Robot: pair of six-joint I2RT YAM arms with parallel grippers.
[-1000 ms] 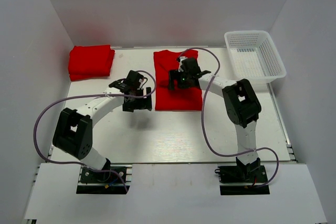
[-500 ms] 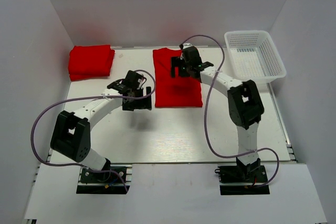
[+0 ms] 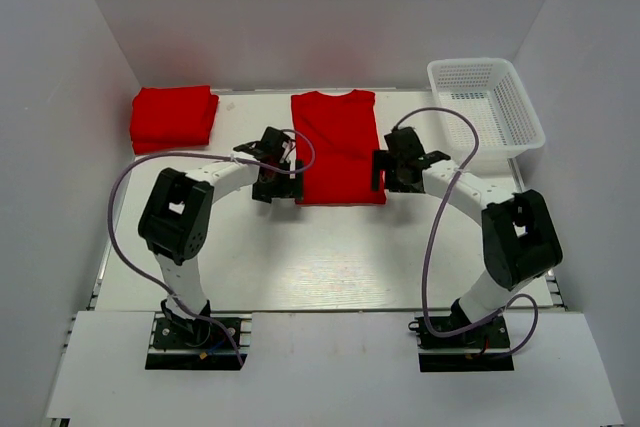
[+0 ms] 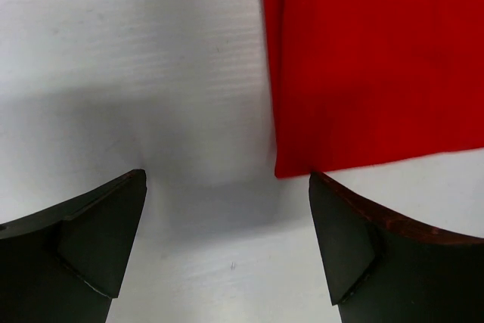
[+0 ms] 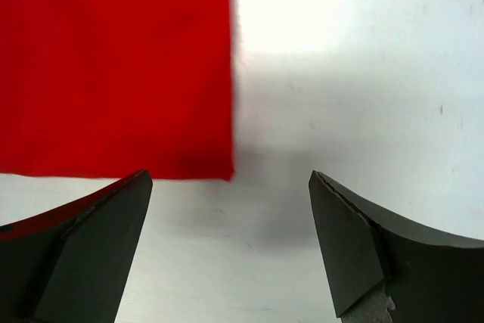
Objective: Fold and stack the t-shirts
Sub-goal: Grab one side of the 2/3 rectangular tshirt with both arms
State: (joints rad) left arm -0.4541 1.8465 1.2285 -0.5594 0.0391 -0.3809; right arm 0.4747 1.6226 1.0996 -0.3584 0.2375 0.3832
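White table (image 3: 330, 257), flat red t-shirt (image 3: 340, 147) mid-back, folded red t-shirts (image 3: 173, 117) far left, white mesh basket (image 3: 486, 107) far right

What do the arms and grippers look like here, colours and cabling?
The left arm and right arm have white links and chunky black joint housings, on black bases. A loose greyish-purple cable loops outside each. The left gripper and right gripper are black, with matte wedge-shaped fingers.

Left gripper (image 4: 225, 175) spread wide, right gripper (image 5: 231, 175) likewise, arms curved inward
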